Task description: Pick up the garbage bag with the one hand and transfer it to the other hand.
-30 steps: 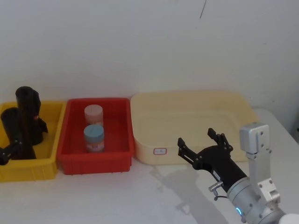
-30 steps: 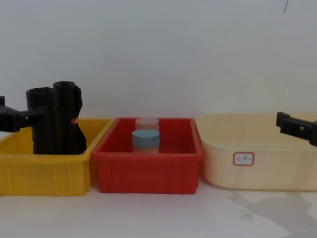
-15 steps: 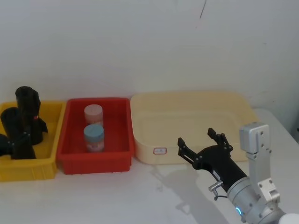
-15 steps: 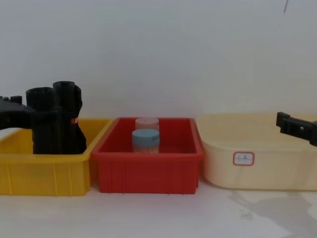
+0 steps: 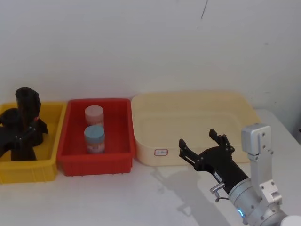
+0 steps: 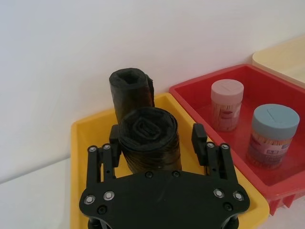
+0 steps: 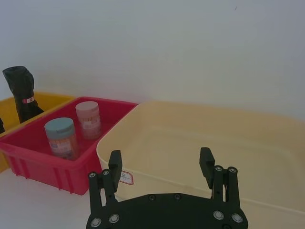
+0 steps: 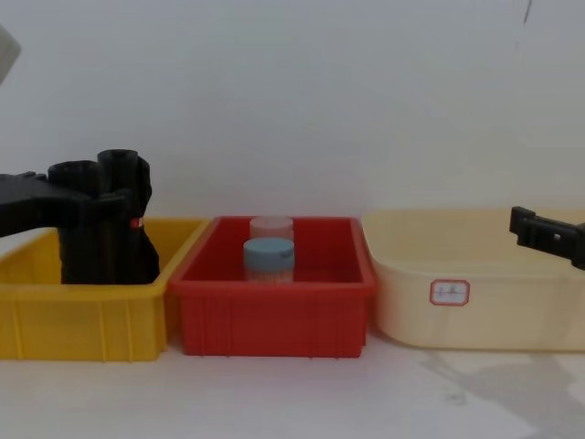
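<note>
L end effector [image 6: 156, 137] open, straddling garbage bag [image 6: 148, 149].

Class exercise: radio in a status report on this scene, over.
Left gripper open, straddling the near garbage bag in the yellow bin. Right gripper open, hovering before the cream tub. Second roll close behind it.

Matte black on the garbage bag [image 6: 148, 143]: soft plastic film, finely crinkled at its rolled end. The second roll [image 6: 131, 88] behind it looks the same. The left gripper [image 6: 157, 136] is dull black, either hard plastic or coated metal, I can't tell which, dotted with bright metal screws. Yellow bin [image 6: 90, 136], red bin [image 5: 94, 165] and cream bin [image 5: 143, 153] are all smooth moulded plastic with a slight sheen. The blue-lidded jar [image 6: 271, 138] and pink-lidded jar [image 6: 227, 105] are clear plastic under matte lids. The right arm [image 5: 256, 141] is satin silver metal. The tabletop [image 5: 117, 197] is white, smooth and matte.
</note>
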